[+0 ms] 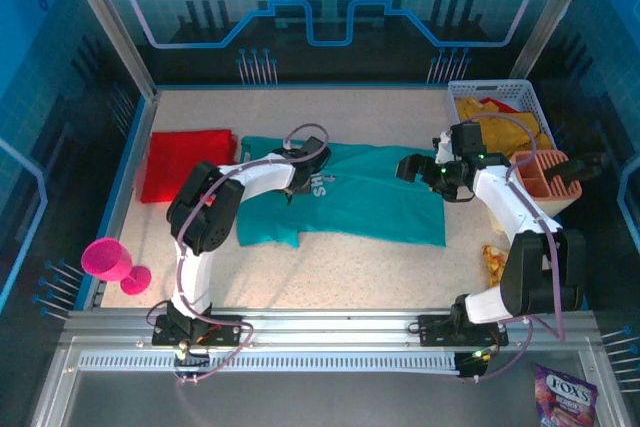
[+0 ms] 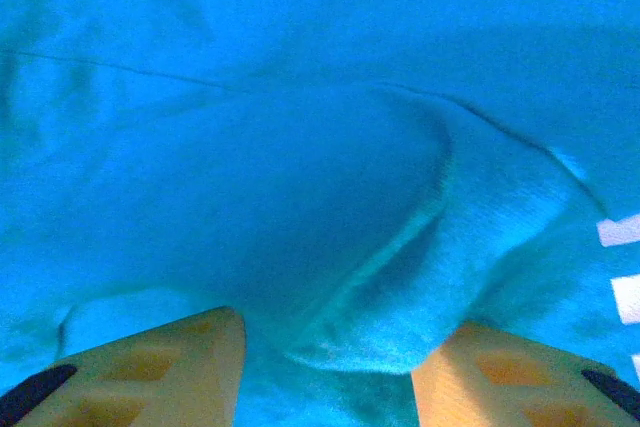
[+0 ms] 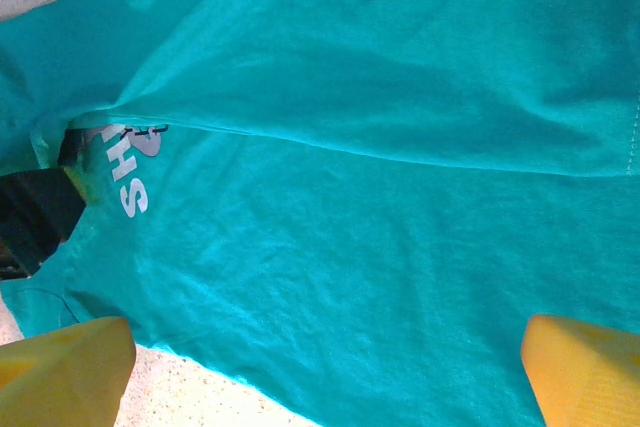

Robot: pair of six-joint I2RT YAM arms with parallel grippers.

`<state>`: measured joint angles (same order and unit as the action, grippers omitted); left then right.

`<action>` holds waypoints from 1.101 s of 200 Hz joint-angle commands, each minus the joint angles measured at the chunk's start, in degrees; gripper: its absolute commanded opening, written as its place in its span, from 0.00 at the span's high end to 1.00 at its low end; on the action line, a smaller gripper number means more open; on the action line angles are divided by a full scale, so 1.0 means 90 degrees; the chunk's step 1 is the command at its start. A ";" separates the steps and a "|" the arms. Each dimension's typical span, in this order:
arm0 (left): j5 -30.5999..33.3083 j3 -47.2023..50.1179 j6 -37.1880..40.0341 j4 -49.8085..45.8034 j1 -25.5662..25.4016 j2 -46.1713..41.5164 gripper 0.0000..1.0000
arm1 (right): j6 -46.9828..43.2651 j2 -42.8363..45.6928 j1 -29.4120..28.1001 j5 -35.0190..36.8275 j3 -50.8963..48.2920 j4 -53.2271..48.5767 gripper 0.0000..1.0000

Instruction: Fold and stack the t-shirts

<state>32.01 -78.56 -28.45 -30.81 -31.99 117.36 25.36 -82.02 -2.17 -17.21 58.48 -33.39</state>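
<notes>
One table [image 1: 350, 112]: speckled pale top, blue walls round it; near edge cut off by the arm rail.
Teal shirt [image 1: 370, 202]: flat at mid-table, long axis left to right. Straight stitched edge at the right end; left end bunched and partly under the left arm. Which end is the neck is hard to tell.
Red shirt [image 1: 185, 162]: folded flat, far left, just beside the teal one.
Basket [image 1: 455, 97]: white mesh, far right corner; yellow shirts [image 1: 520, 129] heaped inside, their shapes not readable.
Right gripper [image 3: 325, 377]: jaws spread wide, holding nothing, above the teal shirt's right half. Its wrist view adds a strip of bare table at the cloth's edge.
Left gripper [image 2: 340, 342]: down on the teal shirt beside the lettering. Its wrist view is blue-tinted and blurred: fingers [image 2: 200, 357] apart, a loose raised fold between them, which the top view hides.
Lettering [image 3: 125, 182]: white; "SH" reads sideways in the right wrist view, the rest tucked under a crease. Top view shows the letters small.
</notes>
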 commanded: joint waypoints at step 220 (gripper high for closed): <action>0.0090 -0.1634 0.1281 -0.3312 0.0040 -0.0522 0.87 | -0.0097 -0.0199 0.0090 -0.0246 -0.0195 0.0011 0.01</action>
<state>34.52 -90.00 -19.66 -51.66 -31.29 114.04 24.99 -82.52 -1.80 -18.48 56.29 -32.73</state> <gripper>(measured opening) 0.125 0.986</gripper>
